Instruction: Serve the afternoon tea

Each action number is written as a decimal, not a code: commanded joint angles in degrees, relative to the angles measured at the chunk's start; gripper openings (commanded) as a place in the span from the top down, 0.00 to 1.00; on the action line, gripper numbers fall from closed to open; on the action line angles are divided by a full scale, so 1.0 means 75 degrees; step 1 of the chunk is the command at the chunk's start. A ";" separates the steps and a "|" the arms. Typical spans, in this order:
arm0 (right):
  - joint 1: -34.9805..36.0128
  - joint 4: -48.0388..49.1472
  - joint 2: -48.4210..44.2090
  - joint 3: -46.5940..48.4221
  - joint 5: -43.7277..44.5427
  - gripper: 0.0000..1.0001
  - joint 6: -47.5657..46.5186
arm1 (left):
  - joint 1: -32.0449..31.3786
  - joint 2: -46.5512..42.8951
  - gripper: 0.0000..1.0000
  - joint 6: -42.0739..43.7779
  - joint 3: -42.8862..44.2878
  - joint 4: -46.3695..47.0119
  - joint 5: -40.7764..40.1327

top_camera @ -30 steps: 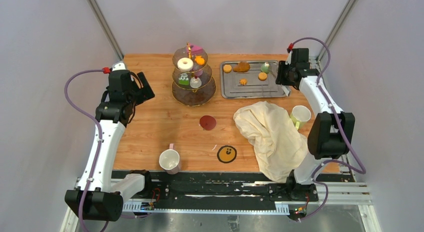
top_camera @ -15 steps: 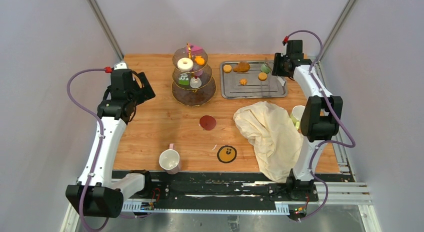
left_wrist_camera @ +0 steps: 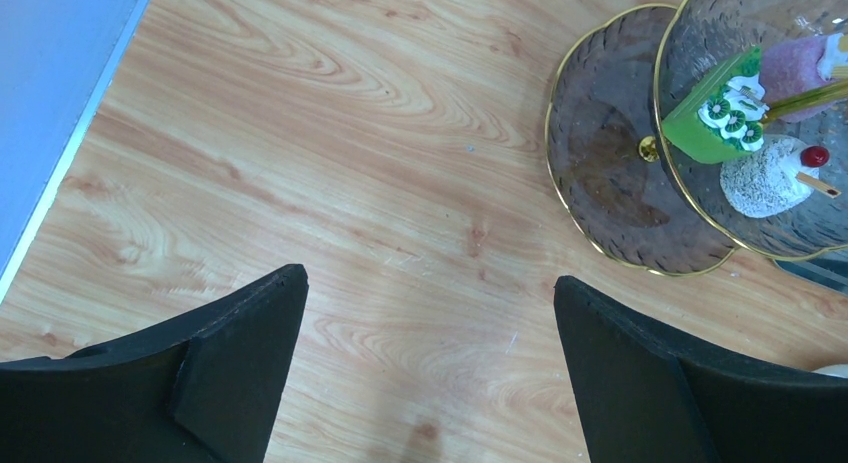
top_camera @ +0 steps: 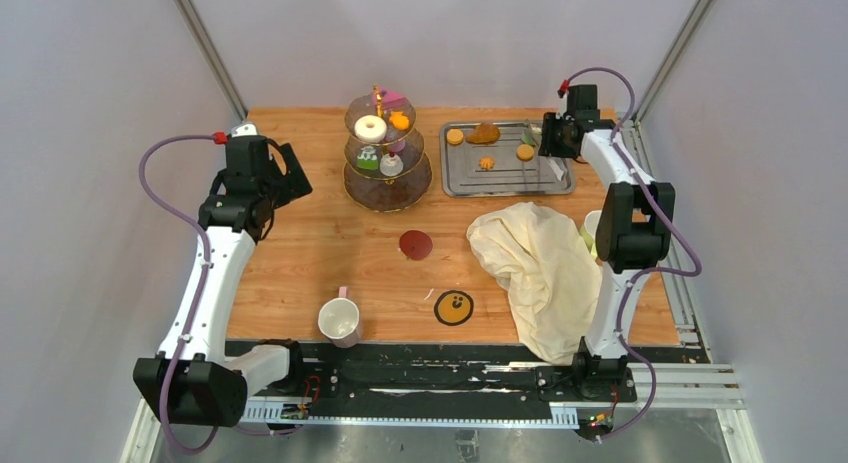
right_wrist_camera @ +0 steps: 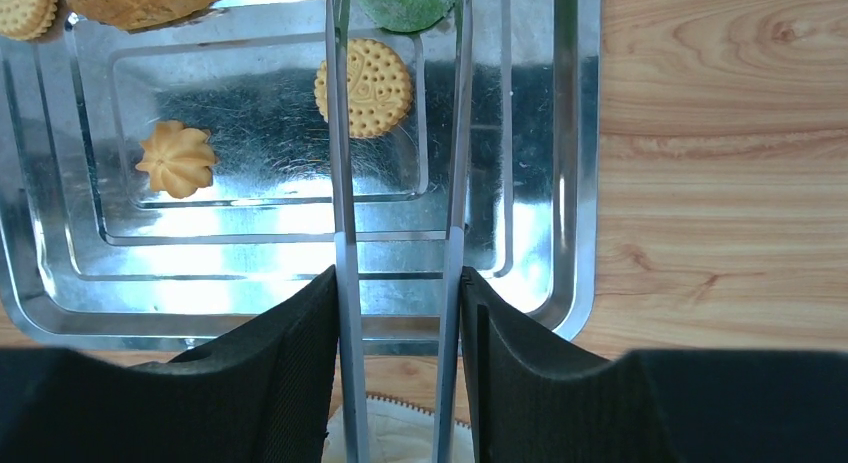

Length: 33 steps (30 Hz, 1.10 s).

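Bearing small cakes and a white donut: glass stand, on orange-brown wooden table. Right of the stand, steel tray with green cake between arms of tongs, clamped in right gripper. Left of the stand, left gripper spread wide above bare wood. Pale grey walls behind and either side.

No readable text, labels, brands or numbers in any view. Closest candidates: the round biscuit on the tray has an embossed pattern, too fine to make out as lettering. The yellow coaster carries a dark face-like mark, with no legible letters.
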 commanded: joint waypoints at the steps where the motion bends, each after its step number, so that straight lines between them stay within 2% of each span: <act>1: -0.0014 -0.0027 0.0164 0.0379 0.0089 0.55 -0.0280 | 0.0035 0.0024 0.02 0.0057 0.0162 0.0247 -0.0091; 10: 0.0188 -0.0330 0.0232 0.0558 0.0518 0.55 -0.0634 | 0.0035 -0.0006 0.02 0.0049 0.0162 0.0258 -0.0089; 12: 0.0190 -0.0328 0.0149 0.0481 0.0543 0.60 -0.0642 | 0.0035 -0.0021 0.02 0.0048 0.0158 0.0253 -0.0092; 17: 0.0190 -0.0352 -0.0218 0.0195 0.0597 0.87 -0.0648 | 0.0035 -0.0103 0.02 0.0032 0.0115 0.0233 -0.0066; 20: 0.0190 -0.0358 -0.0581 -0.0088 0.0631 0.93 -0.0639 | 0.0035 -0.0165 0.02 0.0020 0.0092 0.0217 -0.0058; 28: 0.0190 -0.0347 -0.2033 -0.1008 0.0709 0.97 -0.0602 | 0.0035 -0.0395 0.02 0.0036 0.0116 0.0103 -0.0026; 33: 0.0220 -0.0179 -0.3081 -0.1717 0.0290 0.97 -0.0426 | 0.0035 -0.0574 0.02 0.0026 0.0065 0.0028 -0.0006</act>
